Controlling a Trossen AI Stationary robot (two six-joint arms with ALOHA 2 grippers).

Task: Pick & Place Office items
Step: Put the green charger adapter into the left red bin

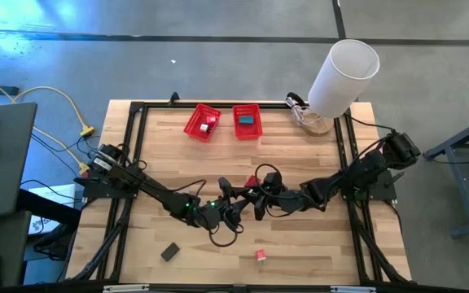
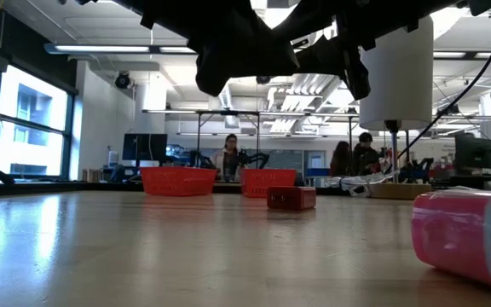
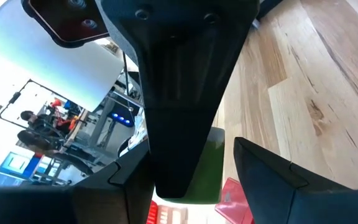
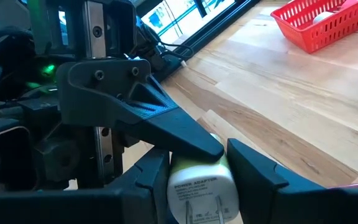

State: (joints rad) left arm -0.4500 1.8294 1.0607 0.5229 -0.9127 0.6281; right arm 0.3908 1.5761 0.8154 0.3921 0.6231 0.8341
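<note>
Both arms meet above the middle of the table. My right gripper (image 4: 199, 163) is shut on a small white rounded piece with a printed label (image 4: 202, 190); its far end looks green (image 3: 209, 163). My left gripper (image 3: 194, 165) faces it, its fingers open on either side of that green end. A dark grey block (image 1: 169, 251) and a red-pink piece (image 1: 261, 255) lie flat on the near part of the table. In the low view, only dark gripper bodies (image 2: 271, 43) show at the top. My right gripper pinches the white piece's two rounded sides (image 4: 178, 182) between its two fingers, nearly level, coming from the table's right. The piece is lifted clear of the table. My left gripper is open; one fingertip (image 4: 199, 148) lies on the piece's top. Its other finger is hidden.
Two red mesh baskets (image 1: 203, 122) (image 1: 247, 120) stand at the far middle, one with a red and white piece, the other with a teal one. A big white cylinder (image 1: 342, 75) stands at the far right. Bare wood lies near and left.
</note>
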